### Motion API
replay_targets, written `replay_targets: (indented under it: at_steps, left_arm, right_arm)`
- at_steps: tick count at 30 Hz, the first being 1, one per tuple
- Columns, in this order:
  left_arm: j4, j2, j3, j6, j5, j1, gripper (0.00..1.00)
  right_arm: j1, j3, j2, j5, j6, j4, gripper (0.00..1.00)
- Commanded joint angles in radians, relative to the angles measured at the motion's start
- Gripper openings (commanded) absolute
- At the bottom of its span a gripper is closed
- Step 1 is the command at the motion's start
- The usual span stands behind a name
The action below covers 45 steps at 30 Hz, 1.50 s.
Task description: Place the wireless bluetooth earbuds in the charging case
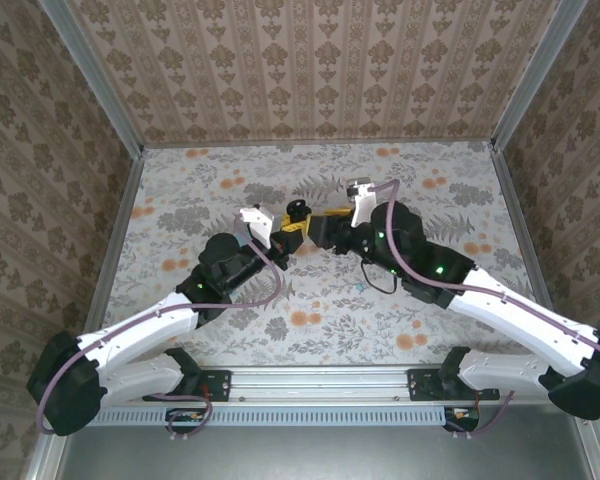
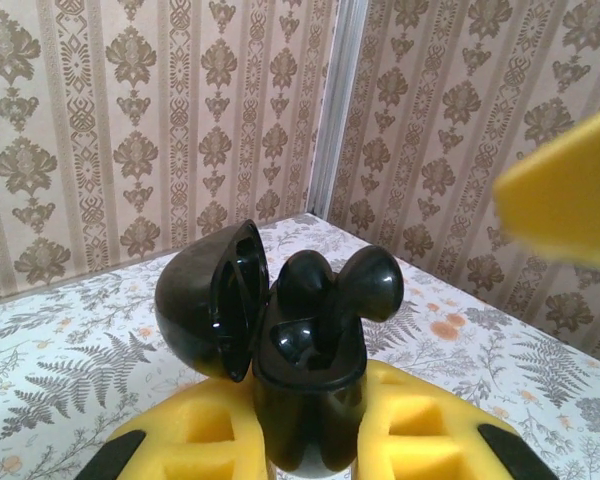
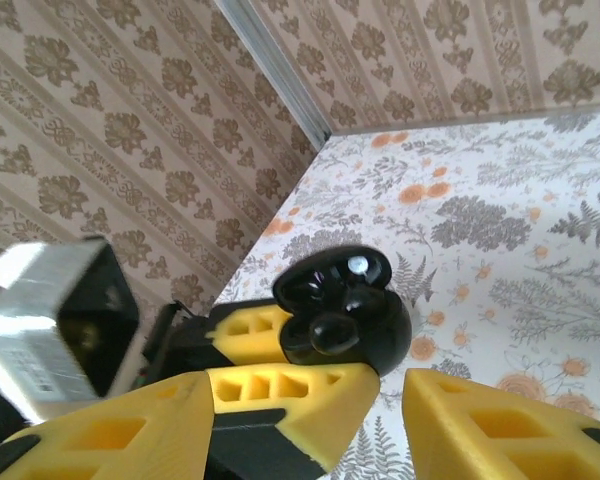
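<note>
Charging case [image 2: 310, 390], black, lid open: pinched by left gripper [image 2: 310, 440]. Earbuds [image 2: 368, 285] standing proud; likely best pressed squarely down. Right gripper [image 3: 390, 400] spread, nothing held.

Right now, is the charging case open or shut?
Open: the charging case has its lid swung aside to the left, and earbuds stick up from its base.

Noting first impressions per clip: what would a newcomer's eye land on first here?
The glossy black case, lid open, sits clamped between the yellow fingers of the left end effector, with two earbuds standing in it. Next, both arms meet over the middle of the floral table, the right end effector open close beside the case.
</note>
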Motion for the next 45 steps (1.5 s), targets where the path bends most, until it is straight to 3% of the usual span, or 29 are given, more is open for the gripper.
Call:
replay_targets:
  at_steps: [1,4,8,14,35,45]
  left_arm:
    - [0.030,-0.025,0.015,-0.002,0.052,0.008,0.00]
    - [0.026,-0.023,0.020,0.003,0.107,0.016,0.00]
    - [0.035,-0.020,0.024,0.012,0.194,0.028,0.00]
    - [0.069,-0.007,0.026,0.014,0.296,0.037,0.00]
    - [0.077,0.055,0.078,0.005,0.325,0.036,0.00]
    - [0.077,0.062,0.083,0.006,0.323,0.037,0.00]
  right_arm:
    - [-0.016,0.086,-0.035,0.024,-0.043,-0.134,0.54]
    - [-0.055,0.144,-0.019,-0.042,-0.048,-0.217,0.47]
    - [-0.157,0.190,0.030,-0.255,-0.017,-0.279,0.38]
    - [-0.234,0.146,0.055,-0.427,0.044,-0.227,0.25]
    - [-0.237,0.069,0.065,-0.535,0.086,-0.153,0.13]
    - [-0.235,0.053,0.066,-0.551,0.113,-0.124,0.12]
